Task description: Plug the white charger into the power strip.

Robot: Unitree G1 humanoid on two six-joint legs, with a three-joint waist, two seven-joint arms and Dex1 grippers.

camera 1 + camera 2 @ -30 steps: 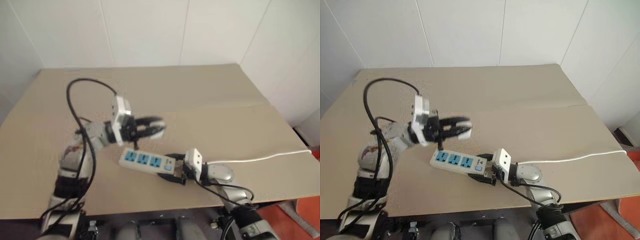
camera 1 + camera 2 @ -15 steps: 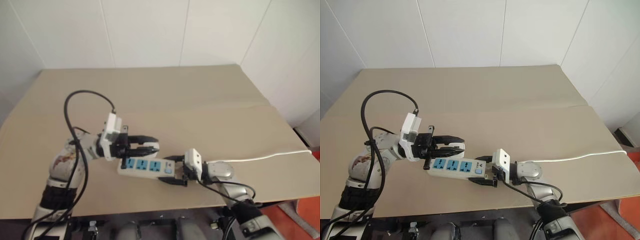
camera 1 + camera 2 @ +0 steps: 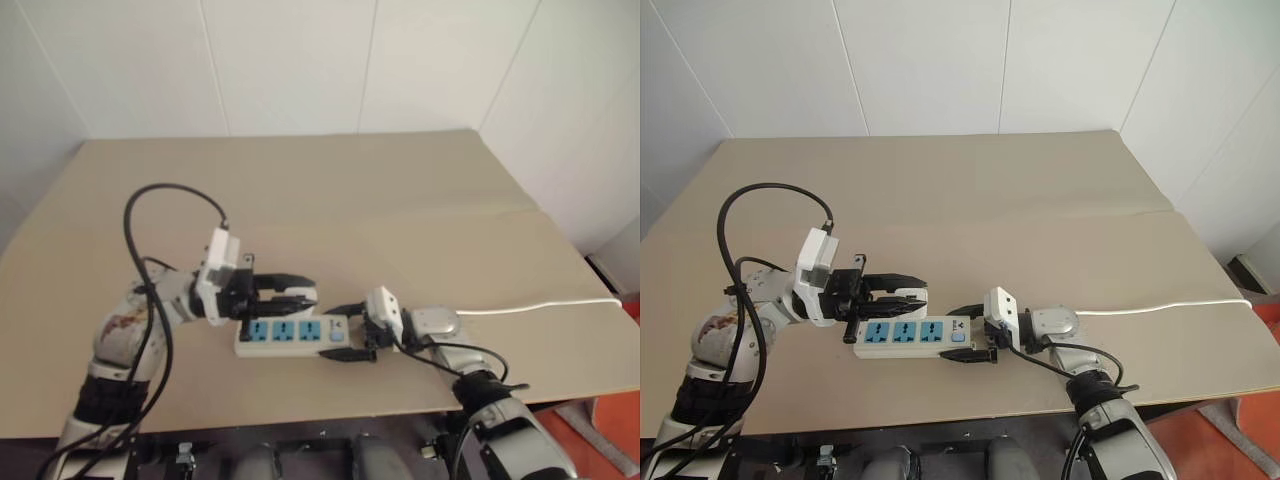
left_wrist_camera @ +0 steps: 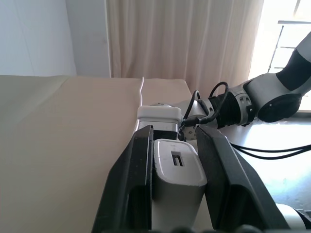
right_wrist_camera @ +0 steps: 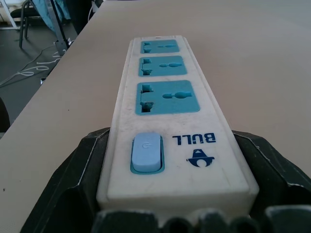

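The long white plastic power strip (image 3: 912, 337) with three blue socket panels lies flat on the beige tabletop (image 3: 1040, 200), near its six o'clock edge. The right gripper (image 3: 975, 335) clasps the strip's switch end from three o'clock, its black fingers (image 5: 68, 184) spread wide along both long sides. The small boxy white charger (image 4: 177, 170) sits pinched between the narrow black fingers (image 4: 133, 179) of the left gripper (image 3: 908, 290), which reaches in from nine o'clock and hovers well above the strip, at its twelve o'clock side. The strip's white cord (image 3: 1160, 305) trails off toward three o'clock.
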